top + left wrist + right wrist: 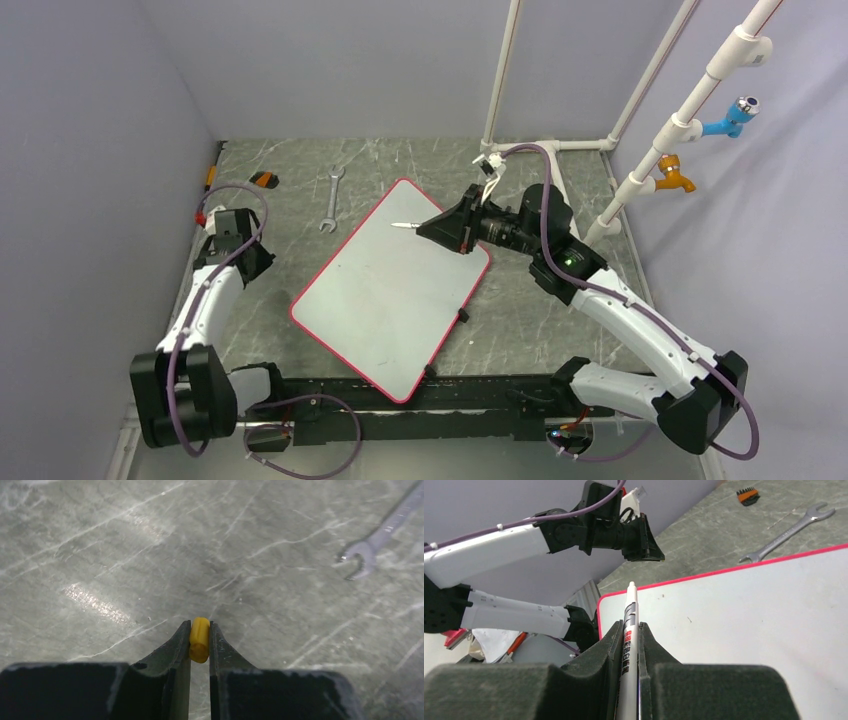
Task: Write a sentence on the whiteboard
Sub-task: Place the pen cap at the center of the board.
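At the far left, the left gripper (pixel 200 627) hangs over the grey marbled stone-look table (pixel 540 330), its two black fingers clamped on a small yellow plastic cap (pixel 199 641) that stands up between the tips. Just beyond it, near the back edge, lies a small orange and black tool (pixel 263 179), and to its right a silver open-ended steel wrench (pixel 331 198) lies flat on the table, close to the board's far edge.

The large flat white whiteboard (pixel 385 300) with a thin red rim lies mid-table, turned diagonally, its near corner at the arms' base rail. Over its far corner, a slim white marker pen (pixel 630 625) points left, pinched between the fingers of the right gripper (pixel 630 630); the tip is well above the board. At the far right rises a white plastic pipe frame (pixel 640 165) bearing a blue tap (pixel 733 115) and an orange tap (pixel 675 178).
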